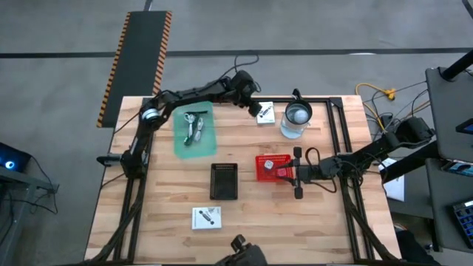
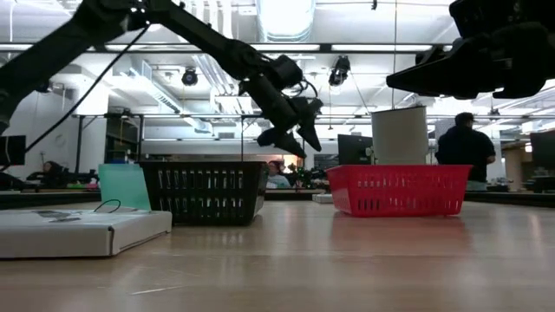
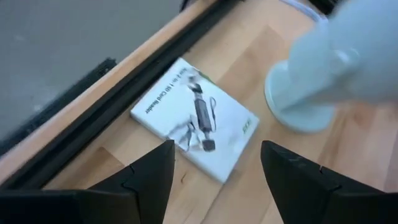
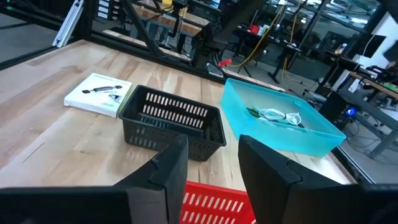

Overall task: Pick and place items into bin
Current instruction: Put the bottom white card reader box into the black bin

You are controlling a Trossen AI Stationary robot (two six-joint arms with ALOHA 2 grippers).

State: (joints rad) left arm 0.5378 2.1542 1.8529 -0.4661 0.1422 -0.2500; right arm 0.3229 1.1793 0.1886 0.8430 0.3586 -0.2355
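A white card with dark print (image 3: pixel 196 118) lies flat on the wood near the far edge (image 1: pixel 264 112), beside the clear jug (image 1: pixel 296 118). My left gripper (image 3: pixel 214 149) hovers open beside this card, its fingers just short of it, raised off the table (image 2: pixel 290 137). My right gripper (image 4: pixel 211 146) is open over the red basket (image 1: pixel 273 166), which holds a small pale cube (image 1: pixel 268 167). A second white card (image 1: pixel 207 217) lies near the table's near edge. Cable bundles (image 4: pixel 277 116) lie in the teal bin (image 1: pixel 194 129).
A black basket (image 1: pixel 224 181) stands mid-table between the teal bin and the red basket. The jug (image 3: pixel 336 68) stands close to the card beside my left gripper. A dark frame rail (image 3: pixel 93 118) runs along the far edge. People (image 2: pixel 464 143) show in the room behind.
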